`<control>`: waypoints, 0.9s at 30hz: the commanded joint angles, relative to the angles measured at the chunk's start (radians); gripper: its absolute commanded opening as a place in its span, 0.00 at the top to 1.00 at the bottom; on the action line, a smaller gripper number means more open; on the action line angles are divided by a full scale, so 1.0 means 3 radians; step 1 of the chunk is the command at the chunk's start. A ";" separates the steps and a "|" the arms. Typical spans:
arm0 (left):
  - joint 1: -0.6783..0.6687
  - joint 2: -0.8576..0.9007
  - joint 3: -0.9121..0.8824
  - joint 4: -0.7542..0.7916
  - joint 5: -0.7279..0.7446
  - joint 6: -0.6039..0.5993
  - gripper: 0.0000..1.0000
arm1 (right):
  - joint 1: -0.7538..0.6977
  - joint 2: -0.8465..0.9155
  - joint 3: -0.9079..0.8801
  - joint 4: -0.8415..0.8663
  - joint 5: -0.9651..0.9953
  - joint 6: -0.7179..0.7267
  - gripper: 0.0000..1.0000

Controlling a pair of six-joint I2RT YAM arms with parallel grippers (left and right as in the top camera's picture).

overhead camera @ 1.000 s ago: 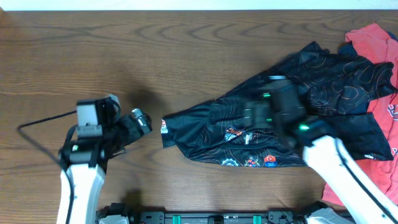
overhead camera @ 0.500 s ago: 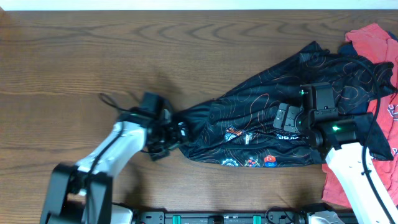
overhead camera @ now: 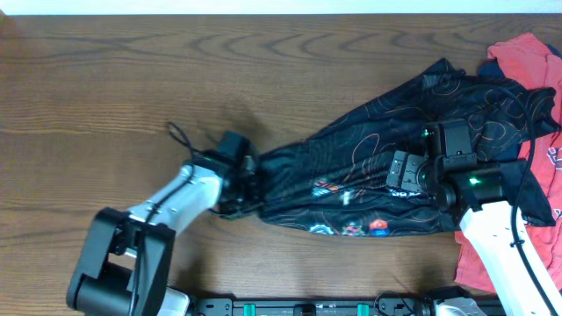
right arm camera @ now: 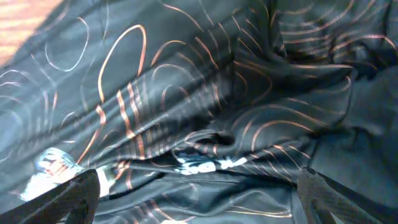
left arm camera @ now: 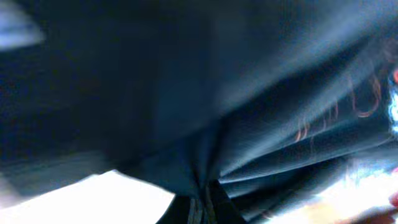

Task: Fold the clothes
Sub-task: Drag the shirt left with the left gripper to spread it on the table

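The black jersey [overhead camera: 369, 167] with thin orange contour lines and colourful logos lies crumpled across the table's right half. My left gripper [overhead camera: 253, 186] is shut on the jersey's left end, where the cloth bunches into pleats [left arm camera: 205, 180]. My right gripper [overhead camera: 391, 171] hovers open over the jersey's middle; its dark fingertips [right arm camera: 74, 193] stand wide apart above the printed cloth [right arm camera: 199, 112], holding nothing. A red garment [overhead camera: 536, 70] lies at the far right, partly under the jersey. I see a navy garment at the top right corner, beside and under the red one.
The brown wooden table [overhead camera: 132, 79] stretches bare to the left and back. A black cable [overhead camera: 180, 136] loops off the left arm. The red garment [overhead camera: 518, 254] reaches the front right edge.
My left gripper has closed on the jersey's left end and pulled it slightly, bunching the cloth. The right arm has stayed over the jersey's middle since half a second ago.
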 commanded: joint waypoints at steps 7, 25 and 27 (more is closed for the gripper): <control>0.1630 -0.0172 0.1345 -0.0621 -0.0988 0.0910 0.94 | -0.0108 -0.0041 0.0011 -0.0055 0.0037 0.0001 0.01; 0.1530 -0.0164 0.1380 -0.1916 -0.0083 0.0768 0.02 | -0.0108 -0.0032 0.0011 -0.0136 0.0008 0.0001 0.01; 0.1286 -0.0164 0.1124 -0.1846 -0.0083 0.0618 0.02 | -0.0108 -0.0032 0.0011 -0.0153 0.0008 0.0001 0.01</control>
